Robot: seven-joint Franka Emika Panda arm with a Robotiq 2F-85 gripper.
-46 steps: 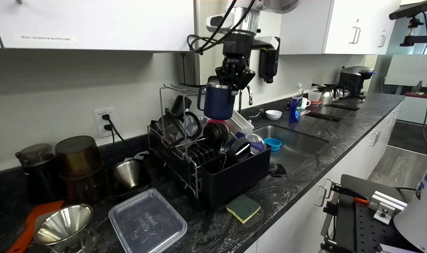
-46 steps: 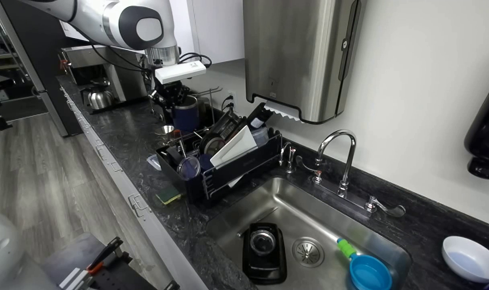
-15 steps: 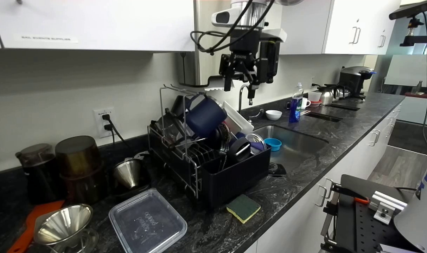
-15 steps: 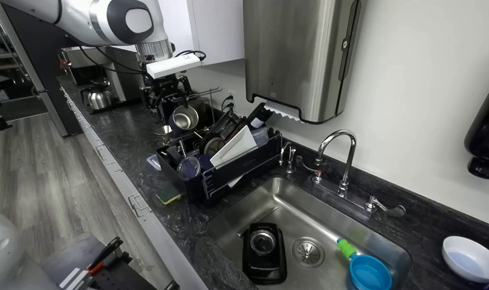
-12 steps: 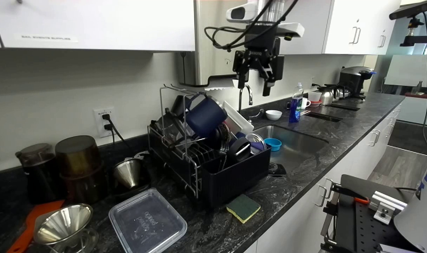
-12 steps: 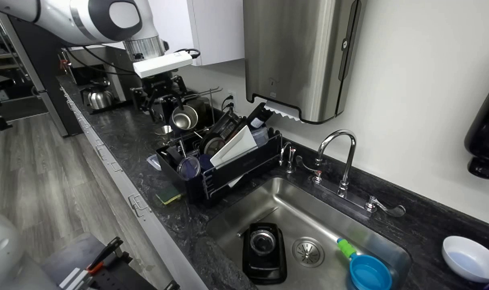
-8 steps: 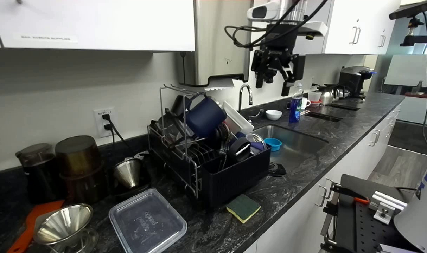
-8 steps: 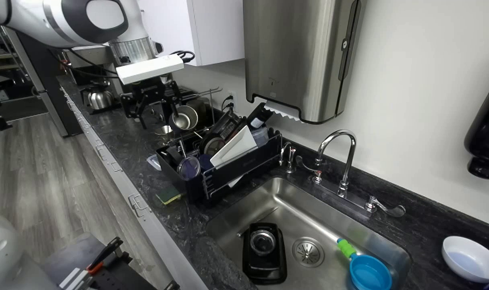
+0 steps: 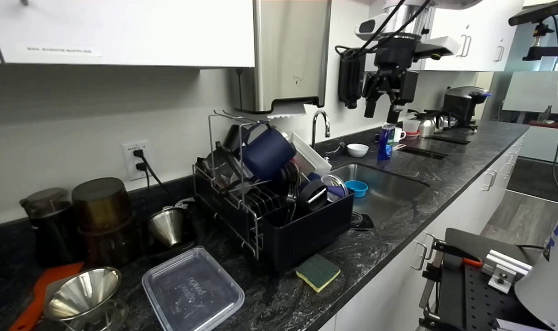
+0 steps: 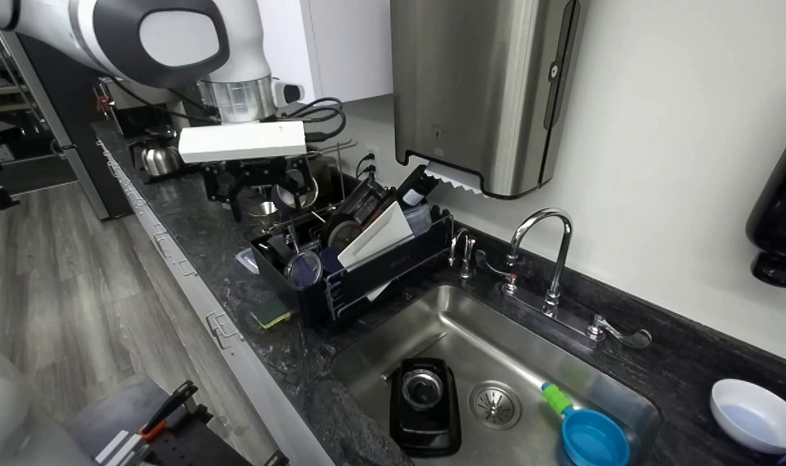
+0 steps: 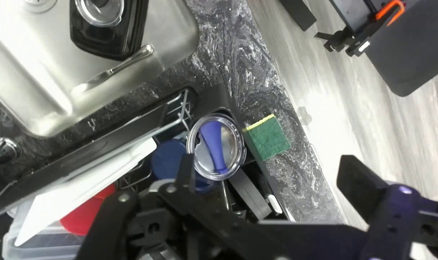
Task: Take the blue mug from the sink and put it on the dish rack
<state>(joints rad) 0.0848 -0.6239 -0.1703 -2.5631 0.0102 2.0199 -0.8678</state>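
Tilted on its side among the dishes, the blue mug rests on top of the dish rack, its handle upward. In an exterior view the mug's metal-lined mouth is partly covered by my gripper. Apart from the mug, my gripper hangs in the air above the counter, fingers spread and nothing between them. The wrist view shows the open gripper over the rack's front corner; the mug cannot be made out there. Beside the rack lies the steel sink, its faucet behind it.
In the sink are a black container and a light-blue scoop. A green sponge and a clear plastic container lie in front of the rack. A towel dispenser and upper cabinets hang above.
About three seconds ago my gripper held the mug upright over the rack. It has let go, leaving the mug tilted there, and has moved away from it; the mug has since stayed still.
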